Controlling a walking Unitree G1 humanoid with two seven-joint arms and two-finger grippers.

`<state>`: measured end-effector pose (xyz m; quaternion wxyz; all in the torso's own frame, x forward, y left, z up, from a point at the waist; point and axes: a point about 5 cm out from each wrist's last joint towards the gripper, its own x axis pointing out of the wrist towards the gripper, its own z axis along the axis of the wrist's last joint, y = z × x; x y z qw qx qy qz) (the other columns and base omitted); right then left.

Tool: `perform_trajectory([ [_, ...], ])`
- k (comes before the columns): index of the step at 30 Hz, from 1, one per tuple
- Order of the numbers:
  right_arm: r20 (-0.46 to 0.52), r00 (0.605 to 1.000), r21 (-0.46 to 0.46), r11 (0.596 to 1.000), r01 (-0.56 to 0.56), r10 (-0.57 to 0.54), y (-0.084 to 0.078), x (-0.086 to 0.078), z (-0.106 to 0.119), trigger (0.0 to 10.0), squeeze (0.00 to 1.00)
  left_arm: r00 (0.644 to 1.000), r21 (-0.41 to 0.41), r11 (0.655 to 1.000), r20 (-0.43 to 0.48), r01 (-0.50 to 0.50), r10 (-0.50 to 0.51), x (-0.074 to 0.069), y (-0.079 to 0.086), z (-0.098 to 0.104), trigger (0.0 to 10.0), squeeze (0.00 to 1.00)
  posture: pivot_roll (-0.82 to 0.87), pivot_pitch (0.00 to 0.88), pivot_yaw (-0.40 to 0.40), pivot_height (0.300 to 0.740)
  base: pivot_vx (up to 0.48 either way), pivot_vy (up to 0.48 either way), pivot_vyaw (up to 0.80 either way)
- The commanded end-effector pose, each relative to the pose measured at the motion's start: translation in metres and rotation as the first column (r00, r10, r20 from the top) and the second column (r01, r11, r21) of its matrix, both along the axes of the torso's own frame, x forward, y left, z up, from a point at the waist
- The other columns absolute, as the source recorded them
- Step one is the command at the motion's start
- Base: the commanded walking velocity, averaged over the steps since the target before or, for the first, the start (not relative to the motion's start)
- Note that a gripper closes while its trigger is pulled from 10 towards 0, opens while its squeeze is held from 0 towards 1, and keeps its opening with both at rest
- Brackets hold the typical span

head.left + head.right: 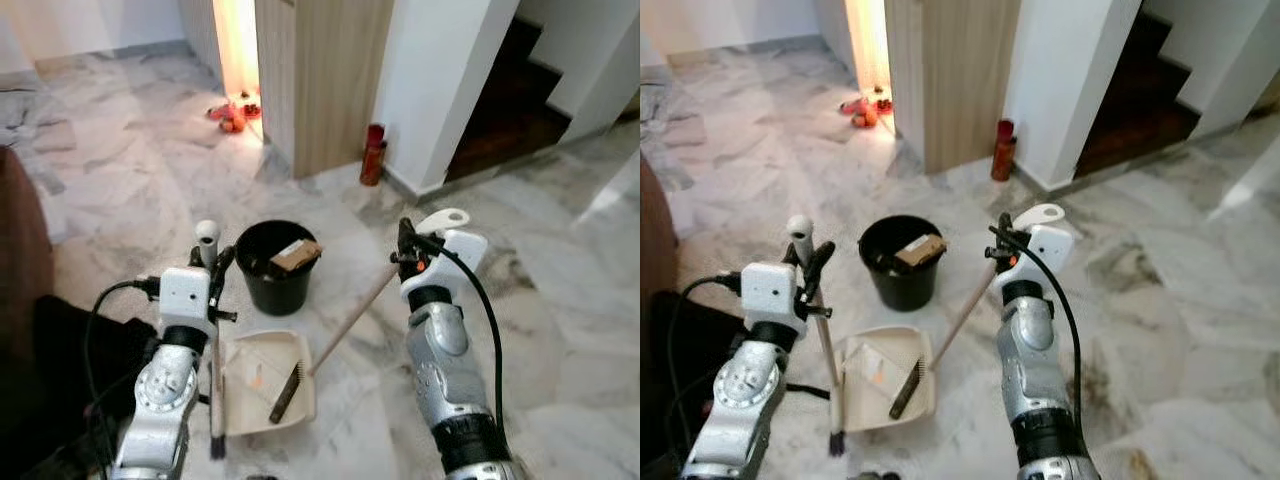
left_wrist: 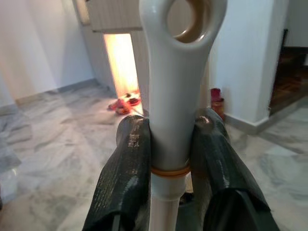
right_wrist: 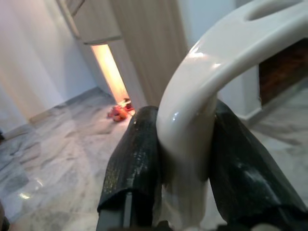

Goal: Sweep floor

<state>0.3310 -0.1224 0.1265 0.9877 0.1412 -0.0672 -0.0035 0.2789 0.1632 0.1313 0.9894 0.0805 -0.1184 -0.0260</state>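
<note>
Nearest the robot, both arms were up w/ tools in hand. Left gripper [image 1: 212, 262] had its jaws clamped on the broom handle [image 2: 177, 86], just under the hanging loop; wrist view showed both black fingers [image 2: 126, 163] pressed to the cream shaft. Right gripper [image 1: 408, 245] had its jaws clamped on the curved top of the dustpan handle [image 3: 202, 96], same tight squeeze.

Between the arms, on the marble floor [image 1: 560, 300], lay the dustpan [image 1: 262, 385], cream, w/ some light debris inside. Broom head [image 1: 286, 392] sat at the pan's left edge, bristles dark, and its wooden stick [image 1: 352, 318] ran up to the left gripper.

Just past the pan stood a black bucket [image 1: 277, 268] w/ a brownish scrap [image 1: 297, 254] resting on its rim. Well beyond: a red bottle [image 1: 373, 154] at the foot of the white wall, and red items [image 1: 232, 112] by the lit doorway; what they were, can't tell.

Risks, as judgement: the pan seemed loaded, so tilting its handle too fast would spill debris back onto the floor. Bucket was close, so a wide broom swing could knock it over. W/ both grips at the very top of long handles, leverage was poor & either tool might twist in the jaws.
</note>
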Motion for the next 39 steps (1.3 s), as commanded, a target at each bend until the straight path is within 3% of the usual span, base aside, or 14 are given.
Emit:
perform_trajectory([
  [1,0.050,0.999,0.026,1.000,0.011,-0.012,-0.0006,0.0021,0.0119,10.0,0.00,1.000,-0.013,1.000,0.029,-0.004,0.005,0.0008,0.0022,0.0080,10.0,0.00,0.09,0.054,-0.063,0.740,0.000,0.000,0.00],
  [7,0.051,0.999,0.026,1.000,0.015,-0.016,-0.0007,0.0027,0.0123,10.0,0.00,1.000,-0.002,1.000,0.012,-0.020,0.020,0.0025,0.0054,0.0079,10.0,0.00,0.09,0.059,-0.060,0.740,0.000,0.000,0.00],
  [26,0.051,0.999,0.021,1.000,0.001,-0.002,0.0021,0.0023,0.0116,10.0,0.00,0.999,-0.004,1.000,0.010,-0.031,0.031,0.0024,0.0062,0.0087,10.0,0.00,0.10,0.066,-0.064,0.740,0.317,0.000,0.00],
  [39,0.070,0.998,0.039,0.999,-0.003,0.000,0.0023,0.0026,0.0153,10.0,0.00,1.000,-0.008,1.000,0.021,-0.005,0.005,0.0006,0.0015,0.0083,10.0,0.00,0.10,0.044,-0.062,0.740,0.000,0.000,0.00],
])
